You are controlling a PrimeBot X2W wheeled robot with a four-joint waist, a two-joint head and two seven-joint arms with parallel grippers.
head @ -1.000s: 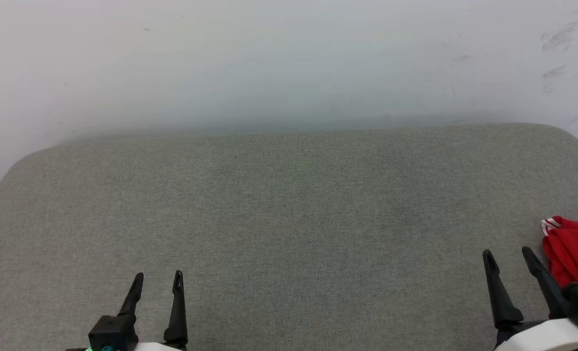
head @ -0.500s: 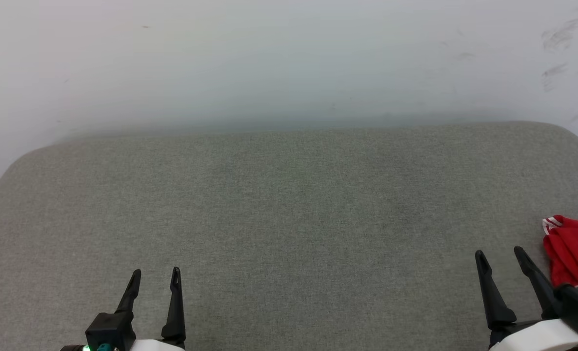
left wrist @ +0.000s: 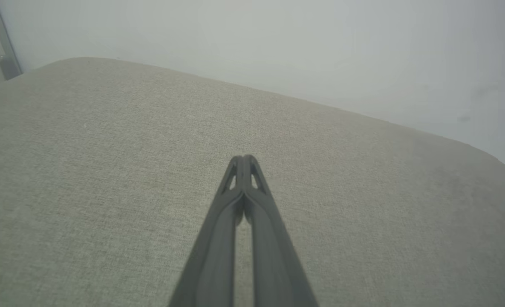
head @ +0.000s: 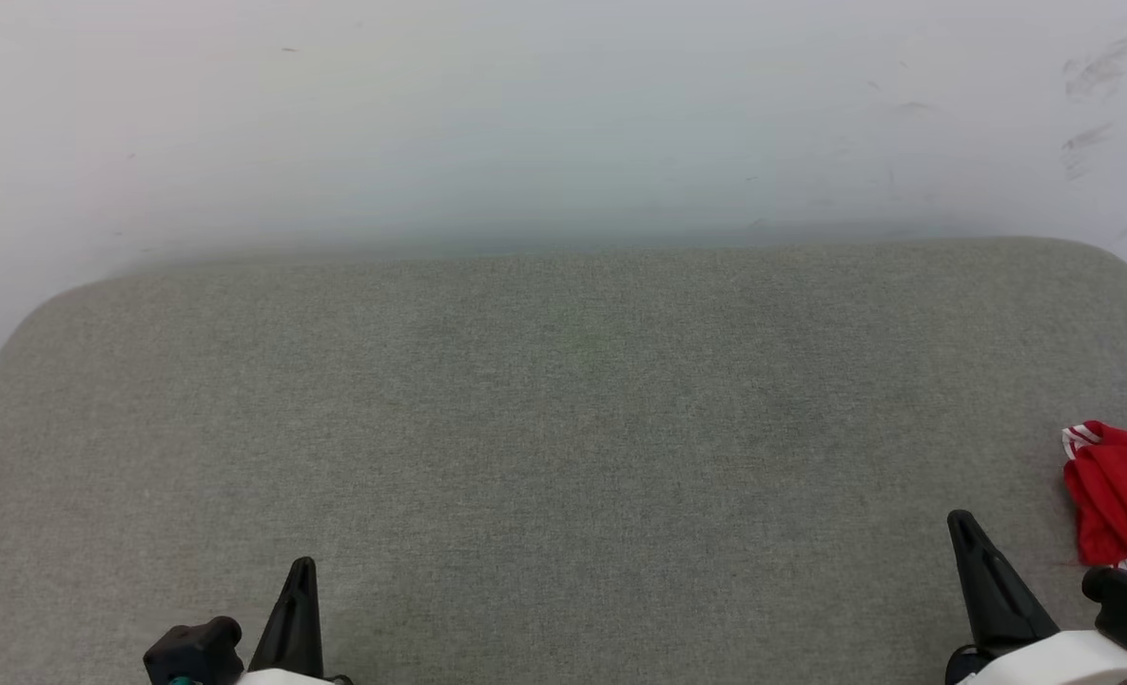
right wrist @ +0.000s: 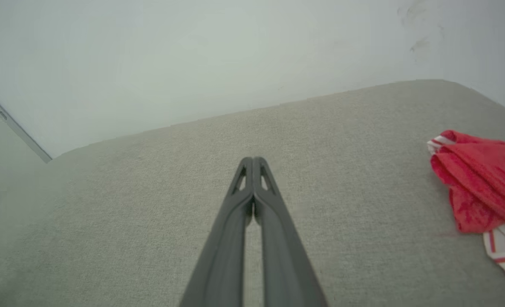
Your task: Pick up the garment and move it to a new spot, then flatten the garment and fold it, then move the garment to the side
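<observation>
Ahead of both pairs of fingers you had a broad grey woven surface (head: 563, 428) with rounded far corners, running back to a plain pale wall (head: 563, 114). Well beyond the right fingers' tips and off to their right, that wall carried a few dark scuff marks (head: 1096, 71). Far to the left of the left fingers, past the surface's corner, a grey strip (left wrist: 6, 59) ran up the wall; what it was could not be told.

Your left gripper (left wrist: 243, 158) sat low over the near part of the surface, its two fingers pressed together at the tips and closed on themselves. Your right gripper (right wrist: 252, 160) was the same, tips met with no cloth in them. Neither pair touched the surface.

The garment (right wrist: 480, 192) lay bunched on the surface to the right of the right fingers, about level with their tips and apart from them. It was a red heap with striped red-and-white trim at its far corner nearest the fingers and another striped piece at its near edge. Only bare grey fabric lay between the right fingers and the heap, and the left fingers were well apart from it.
</observation>
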